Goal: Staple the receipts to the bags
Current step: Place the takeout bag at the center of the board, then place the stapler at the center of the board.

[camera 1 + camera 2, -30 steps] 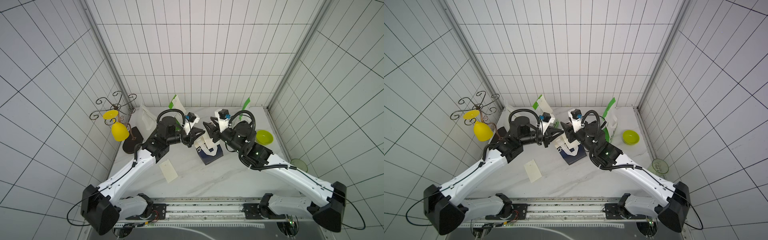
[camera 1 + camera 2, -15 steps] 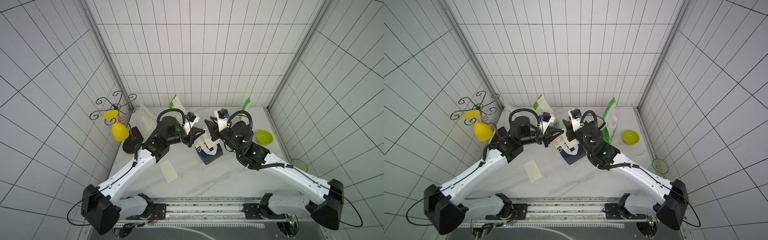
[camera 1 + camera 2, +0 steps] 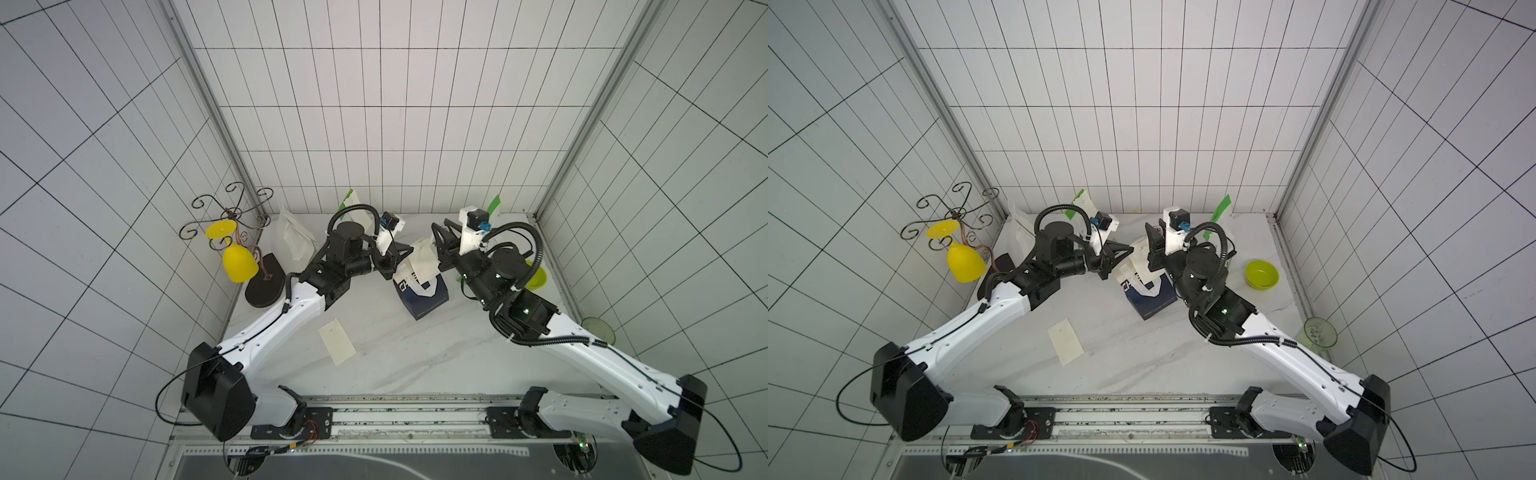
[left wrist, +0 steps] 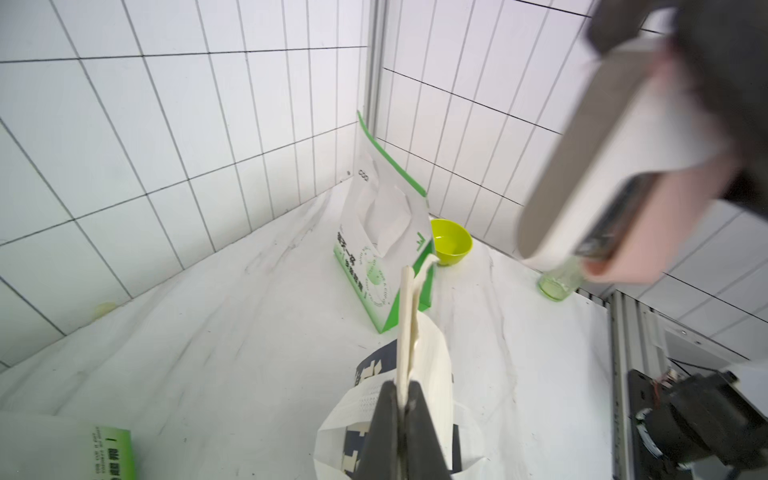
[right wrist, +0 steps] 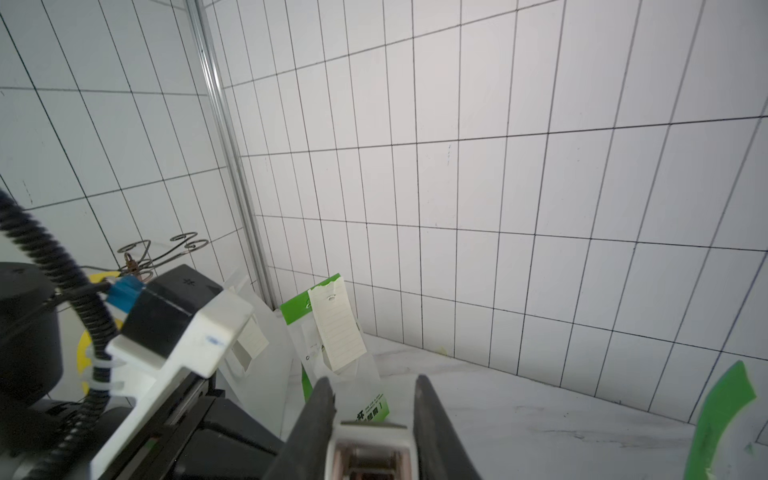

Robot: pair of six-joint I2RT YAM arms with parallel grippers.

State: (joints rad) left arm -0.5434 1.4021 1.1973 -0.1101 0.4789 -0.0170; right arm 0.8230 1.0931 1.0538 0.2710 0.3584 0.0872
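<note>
In a top view our left jaws pinch the top of the navy bag [image 3: 432, 303]. Left wrist: stapler [image 4: 615, 174] apart from those jaws. Right wrist: right jaws narrow, clamping it. Risk: floppy paper drifts, we miss the bag.
</note>
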